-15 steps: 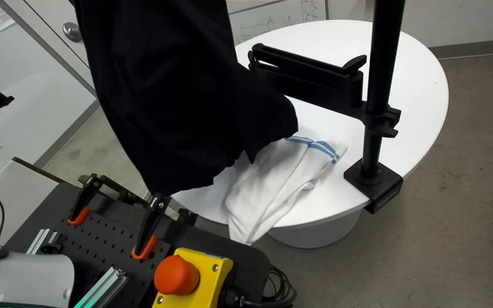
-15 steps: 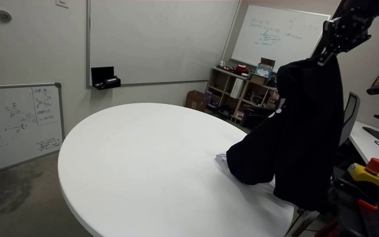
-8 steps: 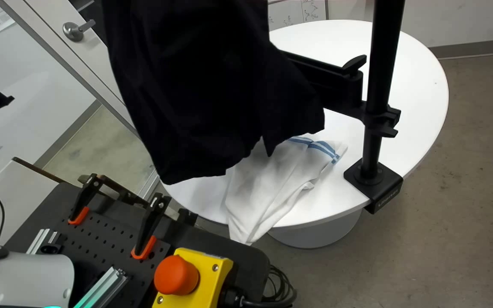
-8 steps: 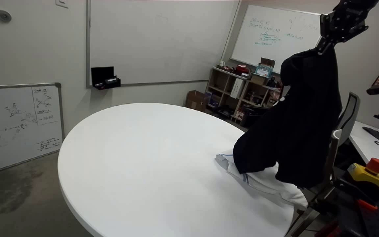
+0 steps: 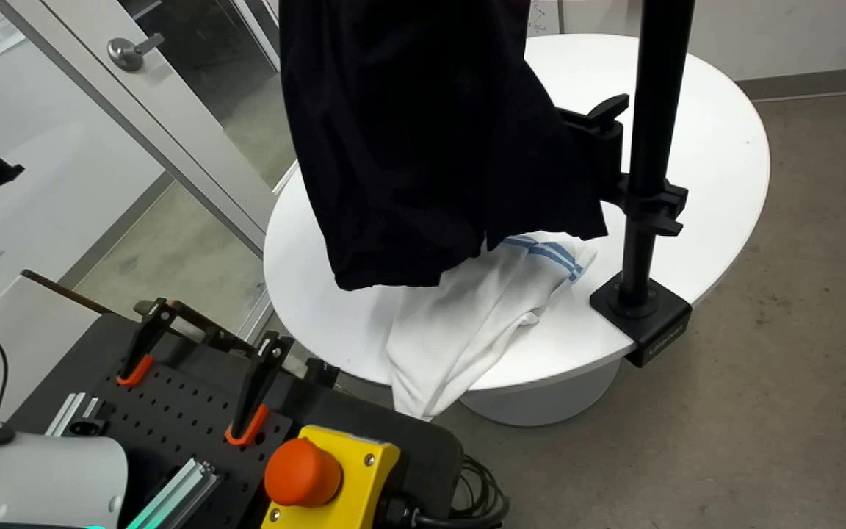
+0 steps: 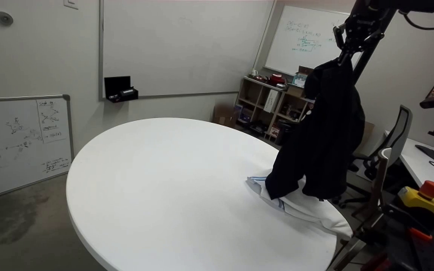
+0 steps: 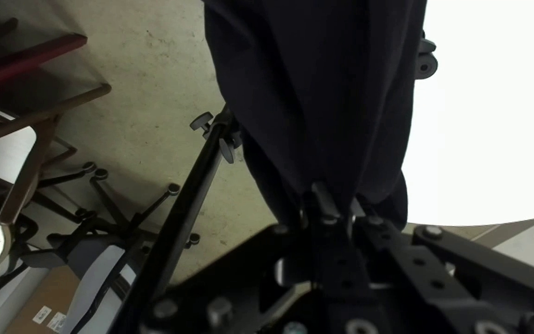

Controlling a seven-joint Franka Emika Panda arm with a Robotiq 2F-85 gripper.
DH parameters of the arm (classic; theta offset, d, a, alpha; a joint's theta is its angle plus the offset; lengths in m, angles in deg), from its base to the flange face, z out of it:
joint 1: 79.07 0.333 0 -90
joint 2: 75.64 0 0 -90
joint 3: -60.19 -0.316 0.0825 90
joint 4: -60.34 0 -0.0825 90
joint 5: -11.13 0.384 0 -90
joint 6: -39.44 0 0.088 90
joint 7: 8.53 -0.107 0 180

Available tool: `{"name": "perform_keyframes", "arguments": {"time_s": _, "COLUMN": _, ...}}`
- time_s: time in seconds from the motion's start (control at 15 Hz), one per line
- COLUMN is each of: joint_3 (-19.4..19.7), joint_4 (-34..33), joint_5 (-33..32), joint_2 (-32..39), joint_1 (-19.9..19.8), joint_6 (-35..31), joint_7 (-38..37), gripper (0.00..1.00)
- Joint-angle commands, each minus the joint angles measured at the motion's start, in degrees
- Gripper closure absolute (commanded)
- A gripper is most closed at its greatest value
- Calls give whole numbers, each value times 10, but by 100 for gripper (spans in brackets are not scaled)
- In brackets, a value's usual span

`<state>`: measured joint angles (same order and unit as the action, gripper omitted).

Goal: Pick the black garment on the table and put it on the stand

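Black cloth garment [image 6: 326, 131] hanging from the black metal claw [image 6: 344, 59] above the round white desk [image 6: 164, 180], near its edge.
The claw is clamped on the gathered top, probably so the rest falls free for draping on the black upright pole stand [image 5: 654, 117], fixed at the desk's edge, likely for steadiness. The garment's lower end hangs by the rumpled white cloth with blue stripes [image 5: 460, 338]; whether they touch, I cannot tell.
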<state>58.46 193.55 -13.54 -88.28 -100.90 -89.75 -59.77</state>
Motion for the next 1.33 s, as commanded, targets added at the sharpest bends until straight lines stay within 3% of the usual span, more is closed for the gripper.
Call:
{"name": "perform_keyframes", "arguments": {"time_s": 0.0, "joint_3": 14, "joint_4": -76, "joint_5": -38, "joint_2": 72, "joint_1": 31, "joint_6": 22, "joint_7": -59, "gripper": 99}}
{"name": "perform_keyframes", "arguments": {"time_s": 0.33, "joint_3": 39, "joint_4": -130, "joint_5": -137, "joint_2": 128, "joint_1": 67, "joint_6": 0, "joint_7": -189, "gripper": 99}}
{"name": "perform_keyframes", "arguments": {"time_s": 0.73, "joint_3": 69, "joint_4": -186, "joint_5": -279, "joint_2": 198, "joint_1": 112, "joint_6": 41, "joint_7": -349, "gripper": 99}}
{"name": "perform_keyframes", "arguments": {"time_s": 1.27, "joint_3": 97, "joint_4": -260, "joint_5": -295, "joint_2": 290, "joint_1": 143, "joint_6": 92, "joint_7": -436, "gripper": 99}}
